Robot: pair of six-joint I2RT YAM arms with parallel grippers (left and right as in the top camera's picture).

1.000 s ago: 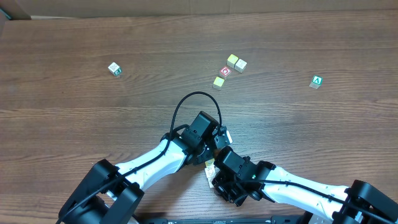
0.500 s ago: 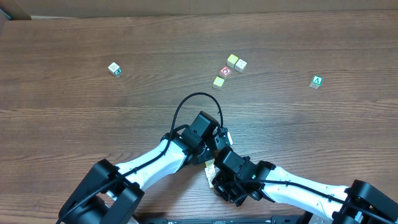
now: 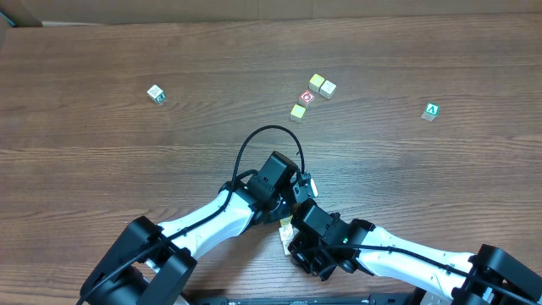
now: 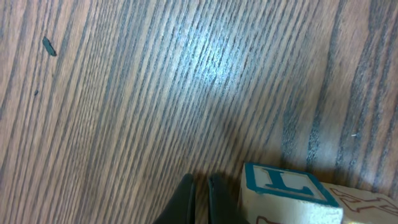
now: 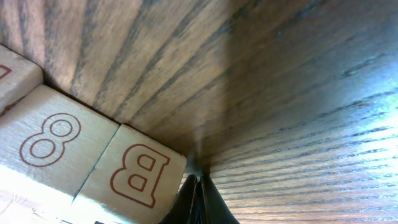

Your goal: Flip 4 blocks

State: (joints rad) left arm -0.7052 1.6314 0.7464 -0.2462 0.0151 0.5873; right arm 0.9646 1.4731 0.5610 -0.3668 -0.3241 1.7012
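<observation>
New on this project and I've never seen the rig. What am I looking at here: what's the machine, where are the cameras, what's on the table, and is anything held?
These are two white robot arms, the left arm and the right arm. Each ends in a two-finger gripper.

The wide picture looks straight down on the table. The two close-ups come from cameras on the wrists, so each shows its own fingers at the bottom edge.

Small wooden cubes lie on the table:
- a green A cube
- a red-circle cube among yellow cubes
- a white cube off alone
- a few blocks where the arms meet

The left gripper sits beside an L block. The right gripper sits beside a B block and an 8 block. Both grippers are shut and hold nothing.
</observation>
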